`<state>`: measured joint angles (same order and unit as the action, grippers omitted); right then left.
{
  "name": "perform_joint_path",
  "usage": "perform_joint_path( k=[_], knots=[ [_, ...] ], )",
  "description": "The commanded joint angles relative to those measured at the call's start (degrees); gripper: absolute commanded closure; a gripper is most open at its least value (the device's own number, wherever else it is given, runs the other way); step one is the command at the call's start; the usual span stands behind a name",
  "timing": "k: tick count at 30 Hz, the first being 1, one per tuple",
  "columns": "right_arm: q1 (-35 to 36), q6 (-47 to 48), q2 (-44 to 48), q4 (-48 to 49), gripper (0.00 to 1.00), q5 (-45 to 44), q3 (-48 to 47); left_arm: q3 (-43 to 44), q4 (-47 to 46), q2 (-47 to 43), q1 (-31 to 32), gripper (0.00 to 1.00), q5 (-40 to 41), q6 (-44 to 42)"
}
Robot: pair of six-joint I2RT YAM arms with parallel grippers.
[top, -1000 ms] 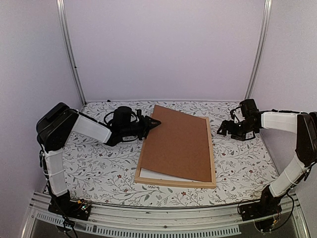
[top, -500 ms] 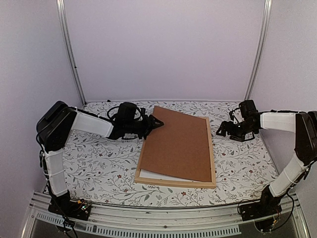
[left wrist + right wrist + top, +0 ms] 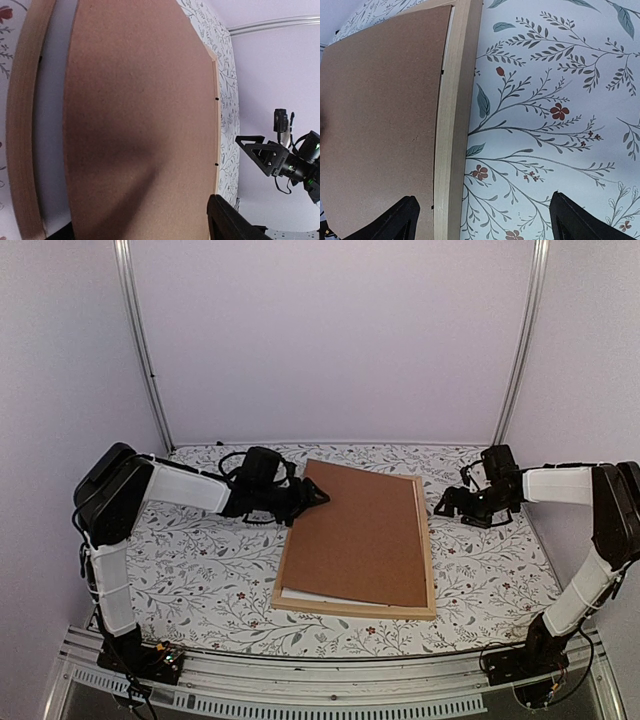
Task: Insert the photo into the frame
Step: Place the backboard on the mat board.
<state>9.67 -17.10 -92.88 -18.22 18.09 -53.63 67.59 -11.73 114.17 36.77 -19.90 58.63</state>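
Checker: Frame placement is asked for first.

Observer: The frame is laid flat on the floral worktop, about midway between the two arms, with its long sides running away from the bases. It is covered almost wholly by a brown backing board, which is set slightly askew. The frame's far left corner is hidden under the board, while the right and near rails are left showing.

Checker: And the photo?

Observer: Its printed side cannot be made out. A narrow white strip is seen inside the frame at the near left, under the board's edge. Whether that is the photo's plain back cannot be told.

Checker: How are the grippers held?

Observer: The left gripper is placed at the board's far left corner and pointed across it. In the left wrist view its fingers are seen apart at the bottom edge, with the board's face spread out ahead of them, so the jaws are parted and nothing is clamped. Whether a fingertip touches the board cannot be decided. The right gripper is held just beside the frame's far right corner, low over the worktop. Its jaws are spread wide, and only the frame's rail and the floral surface are seen between them, so nothing is gripped.
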Motion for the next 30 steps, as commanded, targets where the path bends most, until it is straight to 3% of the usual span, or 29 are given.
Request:
perform_joint_path(
  k=[1,12,19,30],
  knots=[
    [-0.21,-0.12,-0.64,1.66,0.06,0.74,1.37,2.89,2.35,0.95,0.94,0.3,1.19,-4.01],
    [-0.26,-0.21,-0.9,2.21,0.06,1.09,2.01,7.48,7.42,5.16,1.27,0.28,-0.73,-7.46],
    [-0.19,-0.38,-1.25,2.82,0.06,1.64,2.21,10.18,14.83,6.15,1.54,0.21,2.95,-12.13],
    [-0.23,-0.39,-1.93,3.28,0.06,1.96,2.39,11.96,19.26,7.51,1.97,0.19,6.59,-15.83]
  ],
)
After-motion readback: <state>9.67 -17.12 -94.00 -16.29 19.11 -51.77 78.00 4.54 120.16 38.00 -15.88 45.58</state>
